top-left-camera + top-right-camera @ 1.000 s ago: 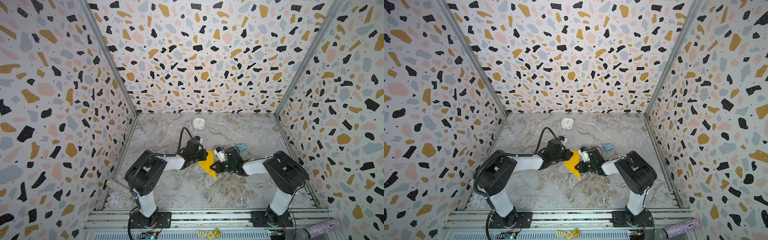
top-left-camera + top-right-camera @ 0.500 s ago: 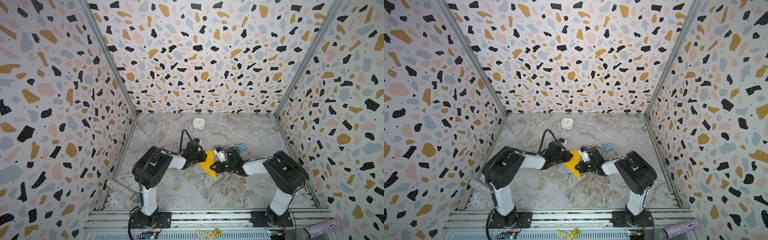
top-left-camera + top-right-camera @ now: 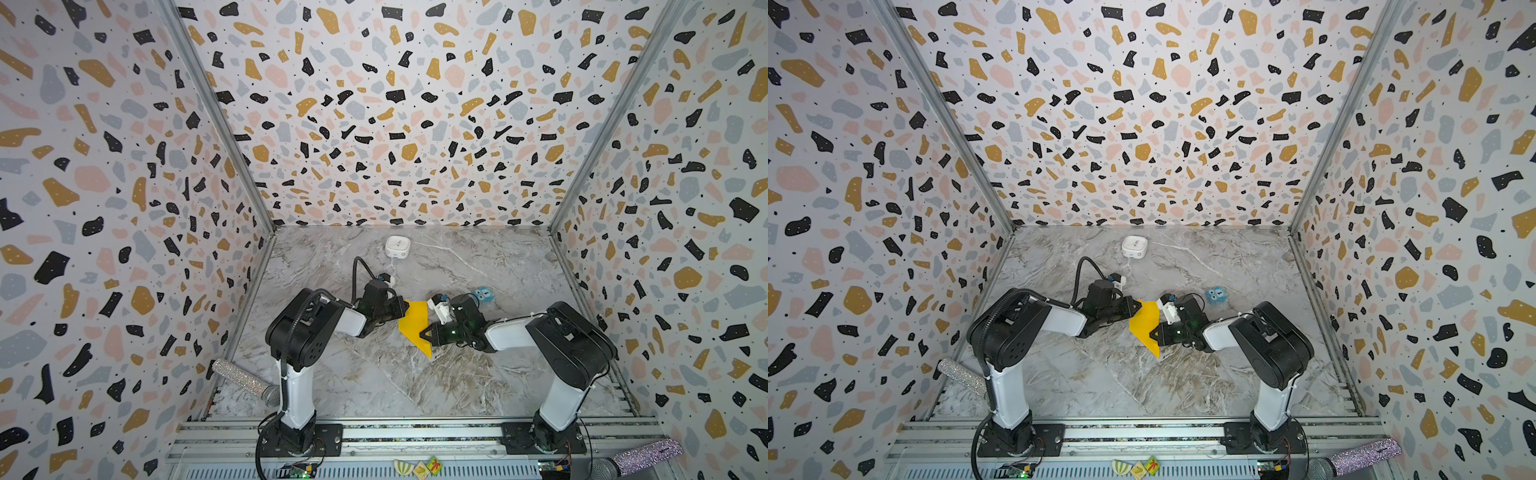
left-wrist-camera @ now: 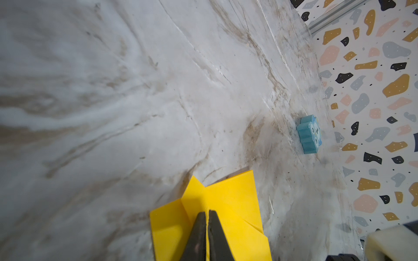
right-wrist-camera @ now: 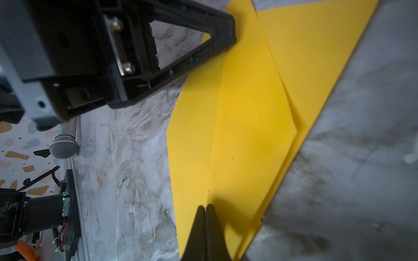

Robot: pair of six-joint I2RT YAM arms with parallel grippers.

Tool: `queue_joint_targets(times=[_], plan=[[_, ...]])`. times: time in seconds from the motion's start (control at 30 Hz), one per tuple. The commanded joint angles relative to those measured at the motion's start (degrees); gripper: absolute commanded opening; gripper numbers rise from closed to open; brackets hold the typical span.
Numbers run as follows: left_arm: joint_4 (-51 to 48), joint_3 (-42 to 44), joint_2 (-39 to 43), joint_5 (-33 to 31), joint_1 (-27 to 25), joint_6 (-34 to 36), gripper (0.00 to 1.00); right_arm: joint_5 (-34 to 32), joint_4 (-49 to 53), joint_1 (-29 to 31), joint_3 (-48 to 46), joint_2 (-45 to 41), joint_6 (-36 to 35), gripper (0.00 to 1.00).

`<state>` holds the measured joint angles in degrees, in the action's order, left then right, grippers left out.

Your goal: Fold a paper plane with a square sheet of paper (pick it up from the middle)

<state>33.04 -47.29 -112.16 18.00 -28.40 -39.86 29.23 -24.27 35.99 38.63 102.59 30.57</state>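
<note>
The square sheet of paper (image 3: 415,326) (image 3: 1144,322) is bright yellow and partly folded, with flaps and creases. It lies on the marble table between both grippers. My left gripper (image 3: 406,308) (image 4: 207,212) is shut, its tips resting on the paper's far left edge at one end of a crease. A thin yellow line shows between its jaws. My right gripper (image 3: 423,333) (image 5: 205,206) is shut, its tips on the paper (image 5: 248,113) at the other end of that crease. No finished paper plane shows.
A small blue cube with eyes (image 3: 482,294) (image 4: 309,134) sits behind the right arm. A white rounded box (image 3: 397,247) stands near the back wall. Glittery microphones lie at the front left (image 3: 245,382) and front right (image 3: 640,461). Patterned walls close three sides.
The left arm's elbow has swung a little to the right while its gripper stayed on the paper. The paper and the right arm have not moved.
</note>
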Motion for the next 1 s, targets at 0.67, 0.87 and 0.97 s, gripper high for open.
queue_joint_targets(times=[0.67,0.87,0.97], plan=[[-11.63,-6.59,0.14,-5.15,4.85,3.80,0.12,-2.61,12.10,-0.41,-3.16,-1.19,0.16,0.01],[-14.90,-4.17,10.49,-7.56,4.84,2.71,0.26,1.64,8.64,-0.69,1.26,-9.97,1.93,0.22],[-17.33,-1.94,15.20,-8.97,4.85,2.57,0.37,1.75,5.82,-0.75,1.01,-14.41,1.98,0.33]])
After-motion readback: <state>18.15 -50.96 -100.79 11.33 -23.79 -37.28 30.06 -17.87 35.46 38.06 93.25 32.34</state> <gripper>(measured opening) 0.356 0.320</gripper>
